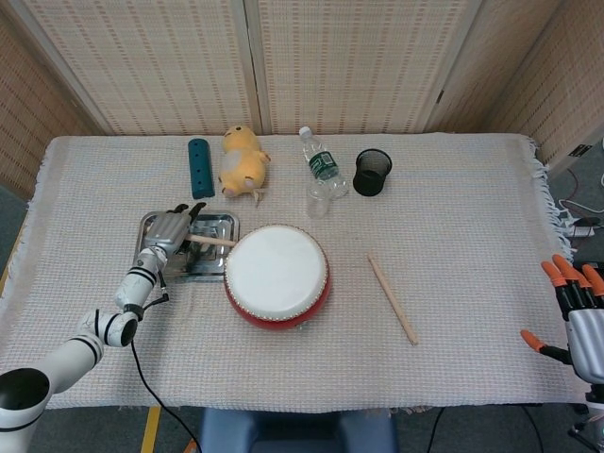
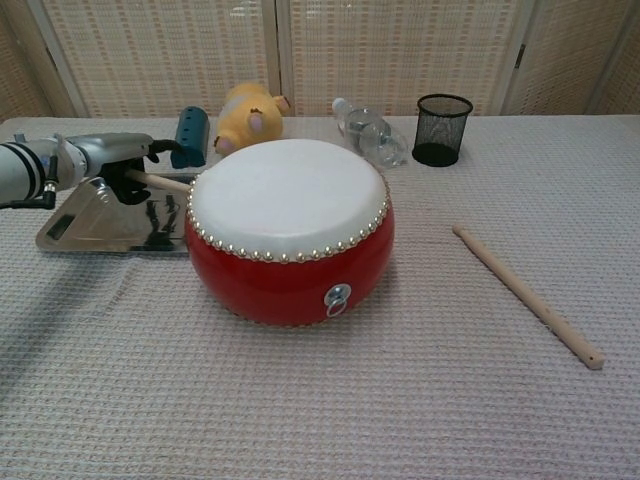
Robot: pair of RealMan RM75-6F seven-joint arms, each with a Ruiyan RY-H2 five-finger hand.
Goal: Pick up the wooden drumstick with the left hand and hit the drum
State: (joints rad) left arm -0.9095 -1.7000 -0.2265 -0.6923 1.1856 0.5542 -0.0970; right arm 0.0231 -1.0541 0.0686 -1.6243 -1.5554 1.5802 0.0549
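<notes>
Over the metal tray [image 1: 209, 222] at the left, the left hand [image 1: 173, 229] [image 2: 105, 152] holds one wooden drumstick [image 1: 211, 242] [image 2: 157, 181], fingers opening from it. Its tip points right, just beside the drum [image 1: 276, 275] [image 2: 288, 228]; can't tell if they touch. A 2nd stick [image 1: 392, 298] [image 2: 526, 294] lies on the cloth, right of the drum. The right hand [image 1: 575, 315] waits at the near right edge w/ fingers apart, holding nothing.

The left arm [image 1: 90, 344] is glossy white with black rings at its joints, and a thin black cable runs along it. Its robot hand [image 1: 170, 229] is silver-grey with dark fingers. The right robot hand [image 1: 578, 316] is grey, its fingers tipped orange.
</notes>
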